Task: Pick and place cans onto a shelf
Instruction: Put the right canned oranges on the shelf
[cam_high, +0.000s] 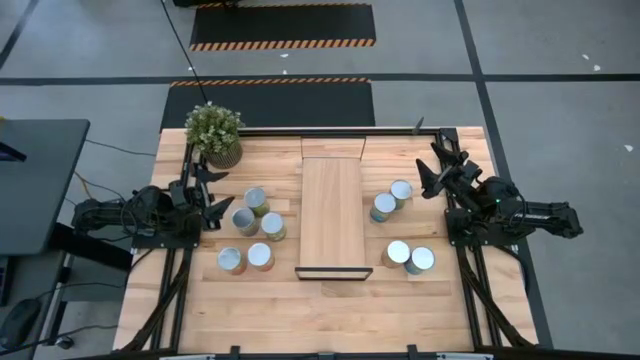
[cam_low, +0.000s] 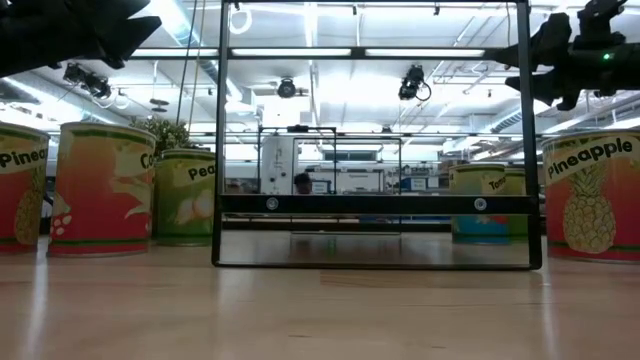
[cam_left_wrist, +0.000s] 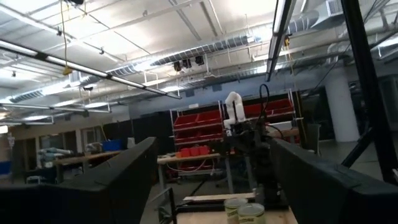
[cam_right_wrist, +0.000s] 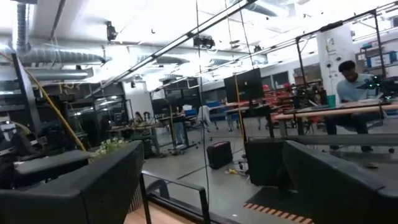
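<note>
Light-wood shelf (cam_high: 332, 213), bare: five cans (cam_high: 250, 226) to its left, four to its right. Left gripper (cam_high: 215, 192) and right gripper (cam_high: 428, 171) spread, empty. Advice: descend squarely over nearest can.

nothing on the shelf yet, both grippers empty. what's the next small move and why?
Probably move the right gripper toward the nearest can of the four on its side. The shelf holds no cans, both grippers stand open and empty, and the left one sits close beside its five. The right gripper is already moving near its own four cans, so starting there looks reasonable.
</note>
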